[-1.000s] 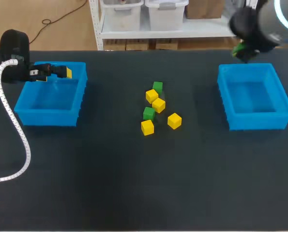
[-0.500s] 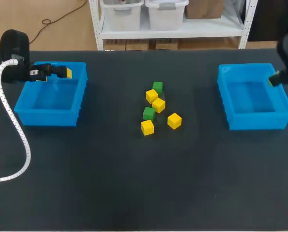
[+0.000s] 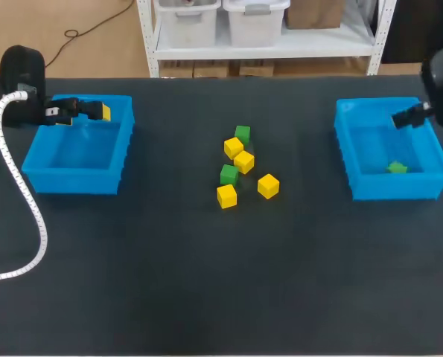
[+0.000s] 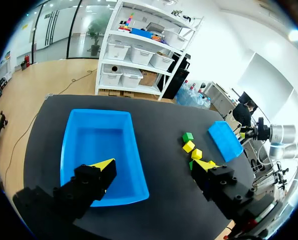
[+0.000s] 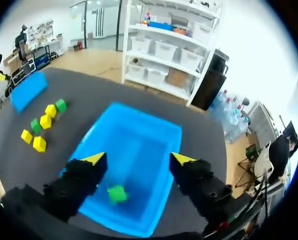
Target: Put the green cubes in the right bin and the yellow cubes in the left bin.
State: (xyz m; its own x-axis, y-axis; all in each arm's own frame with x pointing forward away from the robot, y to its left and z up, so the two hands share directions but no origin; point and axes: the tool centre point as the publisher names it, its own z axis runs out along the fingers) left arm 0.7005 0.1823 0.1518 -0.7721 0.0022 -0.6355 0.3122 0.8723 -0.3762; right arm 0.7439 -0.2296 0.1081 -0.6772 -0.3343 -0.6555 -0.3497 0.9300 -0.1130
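A green cube (image 3: pixel 397 168) (image 5: pixel 117 193) is inside the right blue bin (image 3: pixel 370 141) (image 5: pixel 138 140), near its front wall. It is below my right gripper (image 3: pixel 411 117) (image 5: pixel 137 160), whose fingers are open and hold nothing. My left gripper (image 3: pixel 94 111) (image 4: pixel 154 167) hangs open and empty over the far edge of the left blue bin (image 3: pixel 76 160) (image 4: pixel 96 142), which holds nothing I can see. On the table's middle lie two green cubes (image 3: pixel 242 134) (image 3: pixel 229 175) and several yellow cubes (image 3: pixel 244 161), close together.
Both bins stand toward the far side of the black table (image 3: pixel 206 282). A white ribbed cable (image 3: pixel 27 208) trails from my left arm across the table's left part.
My right arm swung from behind the right bin's far corner to over the bin. Its gripper opened and the green cube dropped into the bin. The left arm has not moved.
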